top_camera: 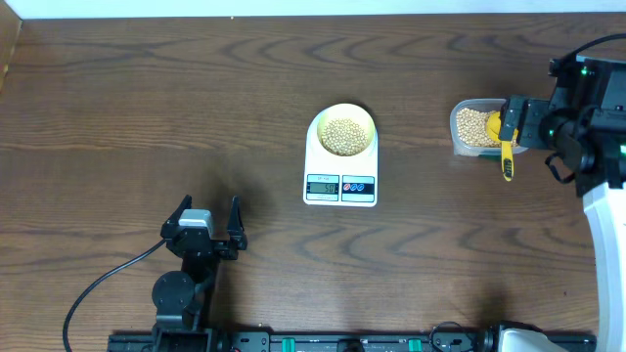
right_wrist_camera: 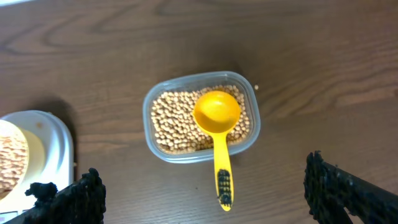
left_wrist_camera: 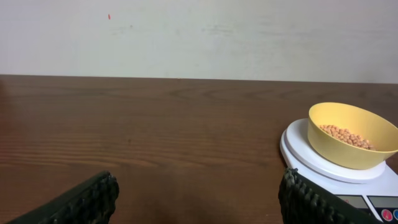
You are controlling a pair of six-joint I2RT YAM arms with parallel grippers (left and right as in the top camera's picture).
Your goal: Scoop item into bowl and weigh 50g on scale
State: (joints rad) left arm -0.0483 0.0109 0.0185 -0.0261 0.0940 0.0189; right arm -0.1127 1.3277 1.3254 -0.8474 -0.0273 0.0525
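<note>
Atop scale (top_camera: 313, 164): yellow bowl (top_camera: 320, 121), round tan beans (top_camera: 341, 135).

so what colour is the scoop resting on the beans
The scoop is bright yellow, with dark marks near the handle's end. Clearest in the right wrist view.

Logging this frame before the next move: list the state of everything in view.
bowl: on the scale, holding beans.
scale: switched on, digits unreadable.
container: open, full of beans.
scoop: empty, lying in the container.
left gripper: open, empty.
right gripper: open, empty, above the scoop.
</note>
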